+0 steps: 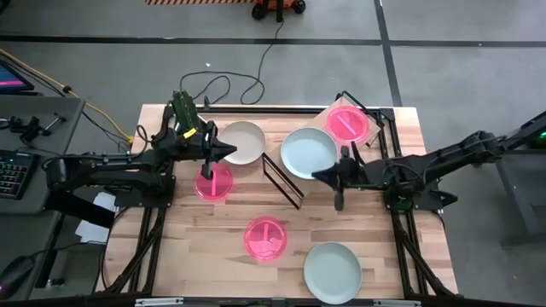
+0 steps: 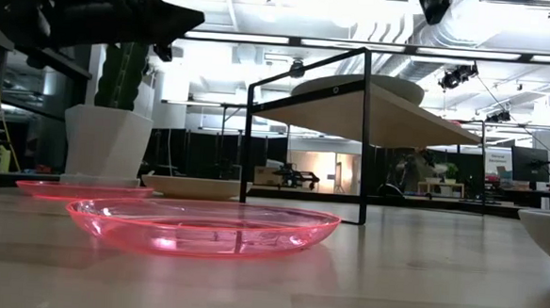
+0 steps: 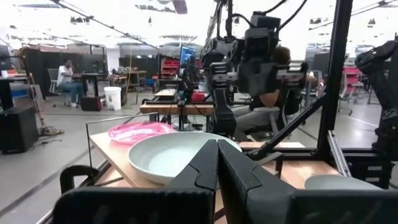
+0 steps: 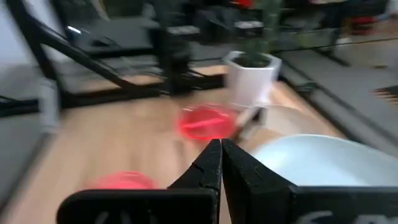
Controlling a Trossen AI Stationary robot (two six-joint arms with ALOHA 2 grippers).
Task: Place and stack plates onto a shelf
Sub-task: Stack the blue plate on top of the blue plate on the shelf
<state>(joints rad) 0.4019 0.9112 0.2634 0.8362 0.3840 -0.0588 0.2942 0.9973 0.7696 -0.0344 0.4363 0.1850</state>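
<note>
The shelf (image 1: 328, 114) stands at the table's far right, its board (image 2: 381, 117) on a black frame. On it lie a pale grey-green plate (image 1: 308, 152) and a pink plate (image 1: 350, 124). On the tabletop rest a cream-white plate (image 1: 242, 142), two pink plates (image 1: 213, 182) (image 1: 266, 237) and a second grey-green plate (image 1: 333, 271). My left gripper (image 1: 229, 153) is shut and hovers over the cream plate's near rim. My right gripper (image 1: 319, 176) is shut and hangs off the near rim of the shelf's grey-green plate (image 4: 323, 158). In the low view both arms stand well above the table.
A white pot with a green cactus (image 1: 183, 111) stands at the far left, behind my left arm. The shelf's black frame (image 1: 282, 181) juts toward the table's middle. Bare wood lies between the near pink plate and the shelf. Cables run on the floor beyond the far edge.
</note>
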